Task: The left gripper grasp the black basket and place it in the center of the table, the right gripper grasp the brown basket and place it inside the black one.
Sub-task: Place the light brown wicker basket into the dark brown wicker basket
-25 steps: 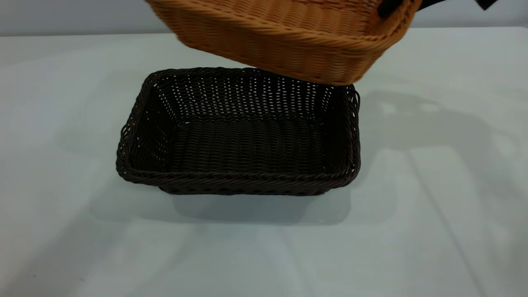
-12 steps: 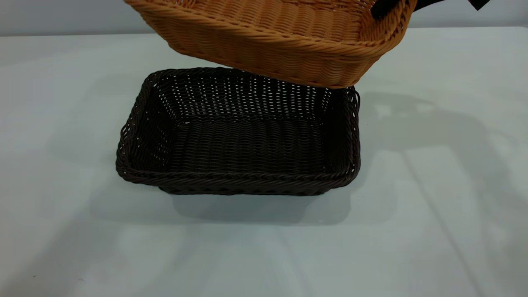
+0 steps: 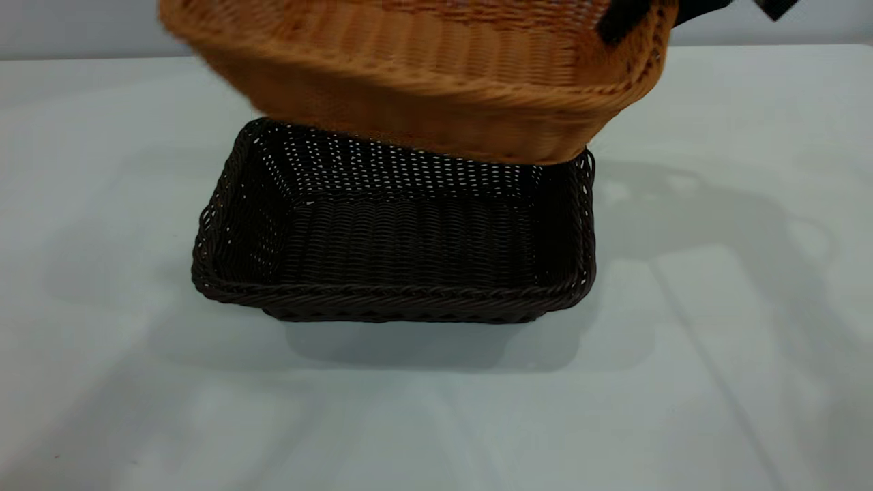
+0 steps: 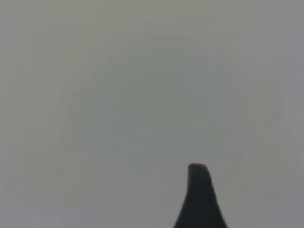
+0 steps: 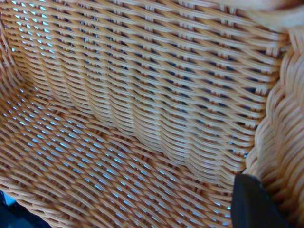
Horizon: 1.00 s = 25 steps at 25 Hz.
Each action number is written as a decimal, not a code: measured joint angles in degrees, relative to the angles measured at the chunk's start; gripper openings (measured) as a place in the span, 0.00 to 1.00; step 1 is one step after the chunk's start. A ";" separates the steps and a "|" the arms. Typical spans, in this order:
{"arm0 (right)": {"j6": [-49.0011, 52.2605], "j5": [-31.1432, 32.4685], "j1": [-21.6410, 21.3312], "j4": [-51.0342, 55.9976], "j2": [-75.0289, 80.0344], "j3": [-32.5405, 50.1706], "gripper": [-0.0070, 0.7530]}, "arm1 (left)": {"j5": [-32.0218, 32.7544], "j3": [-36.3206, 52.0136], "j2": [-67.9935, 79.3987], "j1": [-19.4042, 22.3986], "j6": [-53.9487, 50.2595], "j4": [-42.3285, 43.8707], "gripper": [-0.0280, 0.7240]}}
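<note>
The black basket (image 3: 395, 239) stands upright and empty on the table (image 3: 716, 327), near its middle. The brown basket (image 3: 423, 82) hangs tilted in the air above the black basket's far side, its lower edge just over the far rim. My right gripper (image 3: 624, 17) is shut on the brown basket's right rim at the top of the exterior view. The right wrist view shows the brown basket's inside (image 5: 133, 109) with one black finger (image 5: 254, 202) against its rim. The left wrist view shows one dark fingertip (image 4: 199, 194) against a plain grey background; the left gripper is out of the exterior view.
The white-grey tabletop stretches wide on all sides of the black basket. A pale wall (image 3: 82, 27) runs along the table's far edge.
The brown basket has moved left and lower, now closer to the black basket's far rim. The black basket has not moved.
</note>
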 joint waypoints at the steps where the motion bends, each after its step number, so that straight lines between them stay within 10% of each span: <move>1: -0.57 0.00 0.99 0.05 0.00 0.00 0.12 | -0.05 0.00 0.00 0.00 0.00 0.00 0.69; 25: -0.05 -7.09 6.03 -4.58 11.55 -0.04 0.18 | -1.60 0.00 0.00 0.00 -0.23 0.00 0.69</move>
